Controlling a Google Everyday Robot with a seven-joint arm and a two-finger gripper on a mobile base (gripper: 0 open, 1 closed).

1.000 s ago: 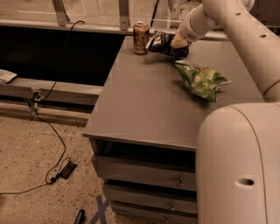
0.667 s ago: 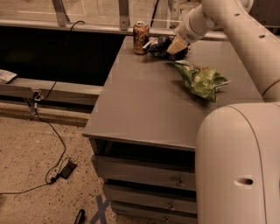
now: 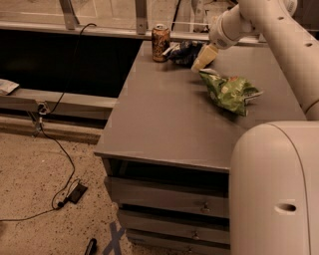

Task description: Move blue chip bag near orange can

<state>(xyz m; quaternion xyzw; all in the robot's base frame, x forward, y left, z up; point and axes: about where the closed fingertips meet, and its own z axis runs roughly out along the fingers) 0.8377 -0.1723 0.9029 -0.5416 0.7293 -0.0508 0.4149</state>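
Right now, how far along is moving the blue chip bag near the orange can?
Looks done: the blue chip bag lies just beside the orange can at the far edge of the table. In hand: nothing; the open gripper is at the bag's right end. Left: probably only backing away.

I look down on a grey table point(image 3: 164, 124) filling the middle of the frame; my gripper point(image 3: 204, 57) hangs over its far end, in the upper right. Under the tabletop, three grey drawers point(image 3: 169, 199) face me, each with a small knob. To the left, the speckled floor point(image 3: 30, 174) runs to the lower left corner. A black cable point(image 3: 55, 144) trails down across it to a small black box point(image 3: 76, 191), and a cross of blue tape point(image 3: 114, 240) marks the floor at the bottom. A low metal ledge point(image 3: 65, 102) crosses the left side below a dark panel point(image 3: 60, 60). Along the top edge, two metal posts point(image 3: 67, 14) stand before pale glass. The light is warm and dim.
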